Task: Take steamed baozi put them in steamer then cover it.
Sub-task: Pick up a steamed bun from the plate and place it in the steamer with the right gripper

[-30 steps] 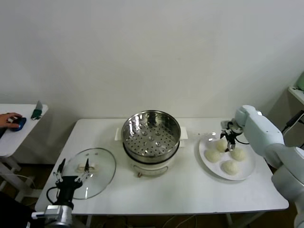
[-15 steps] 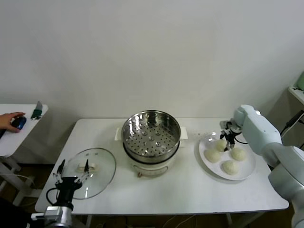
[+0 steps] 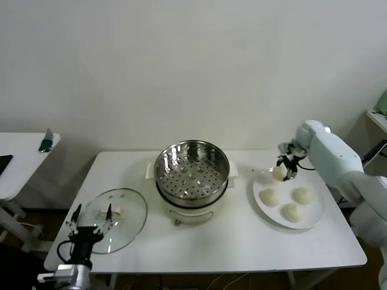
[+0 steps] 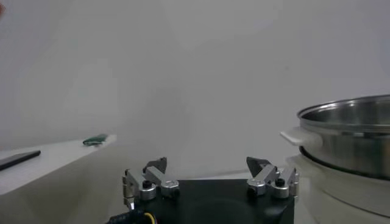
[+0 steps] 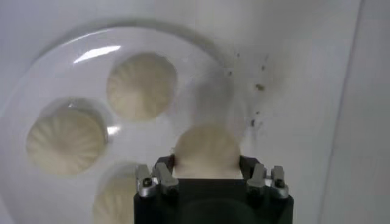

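My right gripper (image 3: 285, 167) is shut on one cream-white baozi (image 3: 279, 173) and holds it lifted above the far left edge of the white plate (image 3: 318, 211). In the right wrist view the bun (image 5: 207, 149) sits between the fingers of that gripper (image 5: 205, 163). Three baozi (image 3: 269, 197) lie on the plate, also seen in the right wrist view (image 5: 141, 85). The shiny steamer (image 3: 192, 173) stands uncovered at the table's middle, empty. The glass cover (image 3: 124, 225) lies flat at front left. My left gripper (image 3: 92, 216) is open high above its near edge.
The steamer sits on a white pot base (image 3: 190, 212) and shows at the edge of the left wrist view (image 4: 350, 131). A side table (image 3: 21, 158) with a green object (image 3: 47, 143) stands at far left. A wall runs behind the table.
My right gripper has risen from the plate with one baozi in it, moving slightly toward the steamer. A hand on the side table has gone from view. The left arm has stayed still.
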